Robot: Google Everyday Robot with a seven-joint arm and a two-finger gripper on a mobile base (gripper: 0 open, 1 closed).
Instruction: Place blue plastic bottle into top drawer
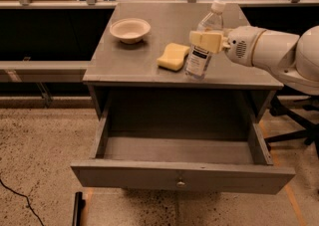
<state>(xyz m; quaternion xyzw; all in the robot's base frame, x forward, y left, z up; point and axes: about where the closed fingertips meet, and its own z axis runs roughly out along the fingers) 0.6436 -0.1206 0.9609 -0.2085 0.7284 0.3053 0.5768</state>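
Grey cabinet top [149,68], flat, two loose items on it. Yellow sponge [173,56] lies just left of the gripper [202,42]. Pale bowl [129,29] sits farther left and behind, apart from the sponge. The gripper, over the front right part, clasps the blue plastic bottle [199,64]; its base possibly touches the top.

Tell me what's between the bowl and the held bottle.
A yellow sponge lies between the bowl and the blue plastic bottle, per the camera view; the gripper clasps the bottle's middle.
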